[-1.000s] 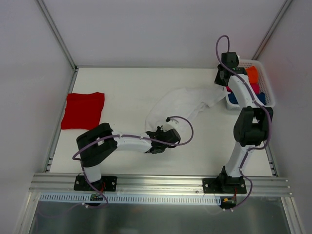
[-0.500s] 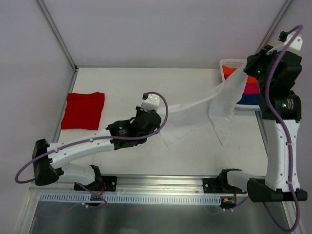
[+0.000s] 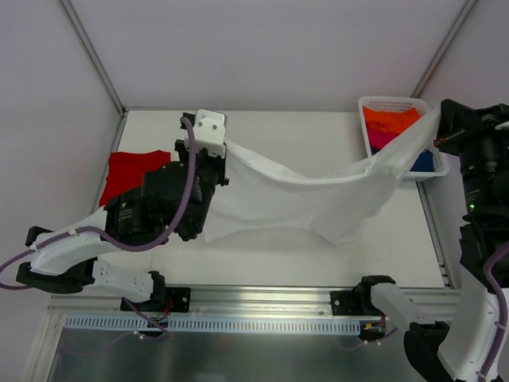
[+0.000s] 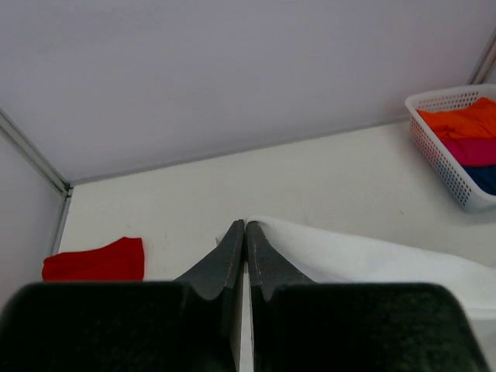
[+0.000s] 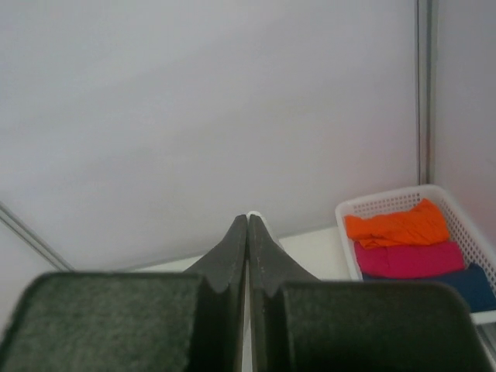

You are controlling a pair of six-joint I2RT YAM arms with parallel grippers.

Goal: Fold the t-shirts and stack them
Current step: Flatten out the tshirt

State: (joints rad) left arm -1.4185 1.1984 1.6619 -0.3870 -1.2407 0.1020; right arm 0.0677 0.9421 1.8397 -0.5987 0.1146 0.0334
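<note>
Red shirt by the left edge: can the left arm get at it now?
Probably not yet: the red shirt lies close by, but the left end effector is shut on the white shirt.

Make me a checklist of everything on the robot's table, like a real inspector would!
Surface: white table, no spills seen.
Job's things: white t-shirt lifted and stretched between both arms, sagging in the middle; red t-shirt folded flat at the left edge, partly hidden by the left arm.
Also for the job: white basket at the far right corner, holding orange, pink and blue t-shirts.
Grippers: left gripper shut on one end of the white t-shirt; right gripper shut on the other end.
Cables: purple cable loops along each arm.
Surroundings: plain white walls; metal rail at the near edge.
</note>
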